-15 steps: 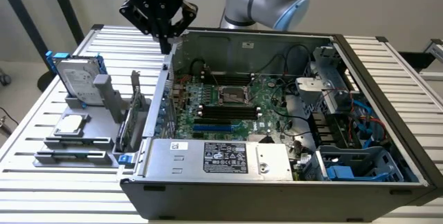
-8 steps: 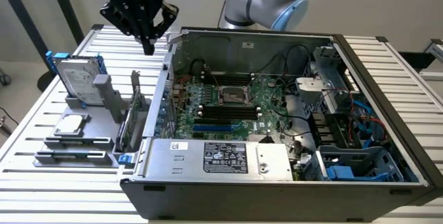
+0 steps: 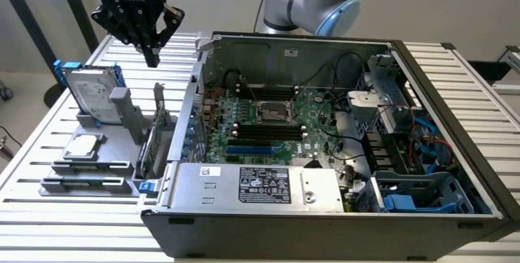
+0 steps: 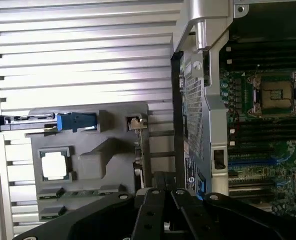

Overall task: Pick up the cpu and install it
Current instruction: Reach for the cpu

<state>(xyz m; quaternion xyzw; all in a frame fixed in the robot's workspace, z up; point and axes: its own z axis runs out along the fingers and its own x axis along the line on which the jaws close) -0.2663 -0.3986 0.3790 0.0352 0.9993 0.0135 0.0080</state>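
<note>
The cpu [image 3: 81, 147] is a small silver square lying flat in a recess of the grey holder [image 3: 89, 175] at the exterior view's left; in the wrist view the cpu [image 4: 54, 165] sits in the holder [image 4: 113, 150]. My black gripper [image 3: 151, 59] hangs high above the holder's far end, fingers pointing down and shut with nothing between them. In the wrist view the gripper [image 4: 160, 180] hovers beside the holder's edge, near the case wall. The empty cpu socket [image 3: 274, 112] lies open on the green motherboard inside the case, and the socket [image 4: 277, 94] shows a gold contact field.
A silver hard drive [image 3: 94, 95] with blue rails stands upright on the holder. Black memory sticks [image 3: 89, 184] lie in its front slots. The open computer case [image 3: 325, 226] holds cables, a power supply [image 3: 260, 185] and drive cages. The slatted metal table [image 3: 49, 214] surrounds everything.
</note>
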